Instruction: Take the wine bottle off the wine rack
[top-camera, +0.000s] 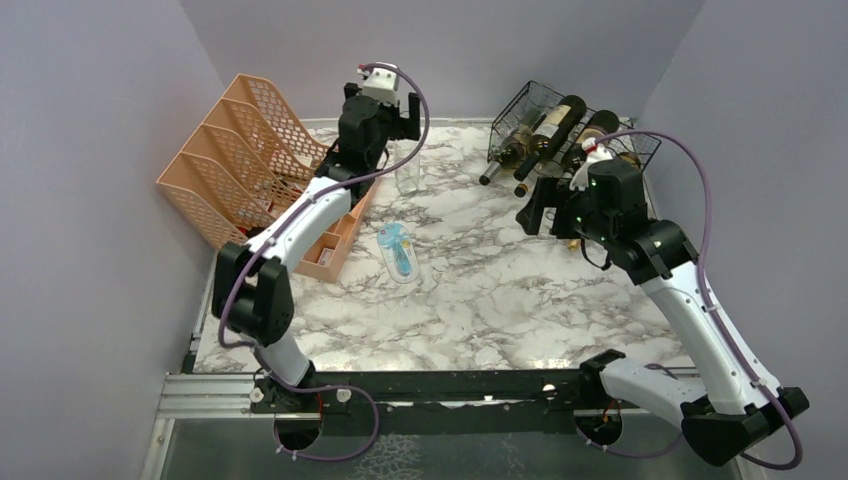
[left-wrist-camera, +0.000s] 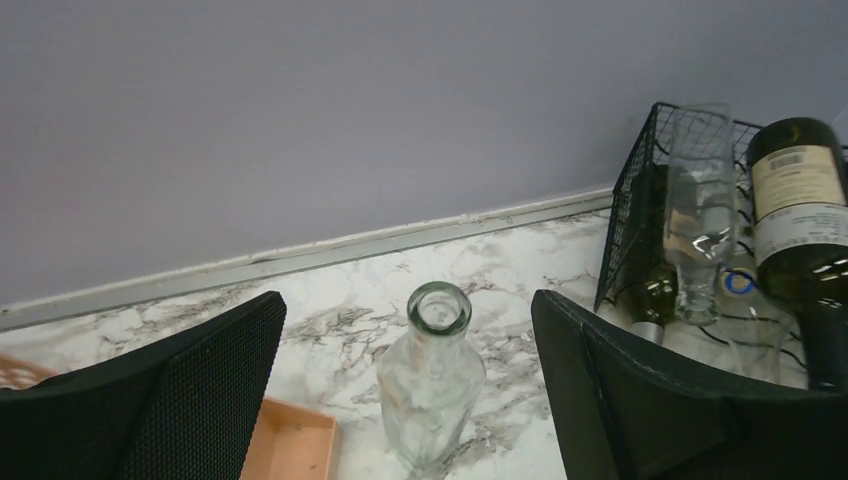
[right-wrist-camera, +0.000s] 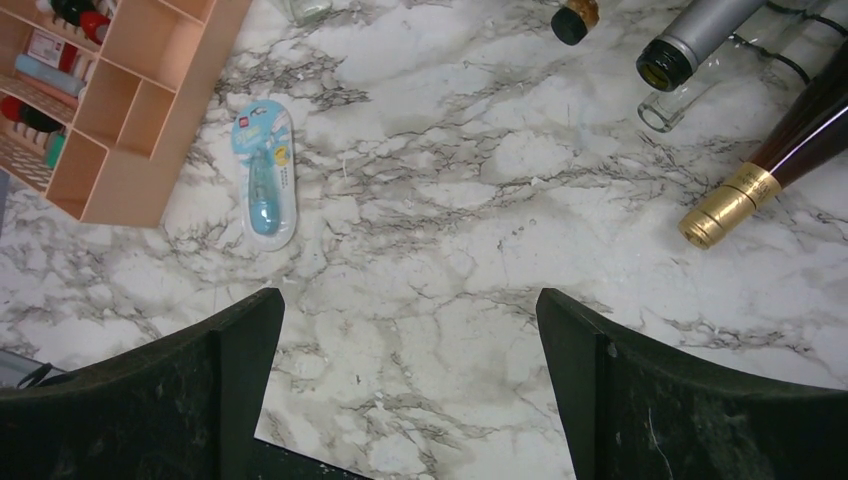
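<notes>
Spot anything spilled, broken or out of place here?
Nothing spilled or broken. A blue blister pack lies loose mid-table, and a clear glass bottle stands upright apart from the wine rack, where the other bottles lie.

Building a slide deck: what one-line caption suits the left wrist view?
Open left claw frames an upright clear glass bottle; the black wine rack holds bottles at right.

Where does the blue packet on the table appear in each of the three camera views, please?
Top external: the blue packet lies mid-table, just right of the peach tray.
Left wrist: not in view.
Right wrist: the packet lies upper left, right of the tray.
Shared landmark: the peach tray, seen in all three.
</notes>
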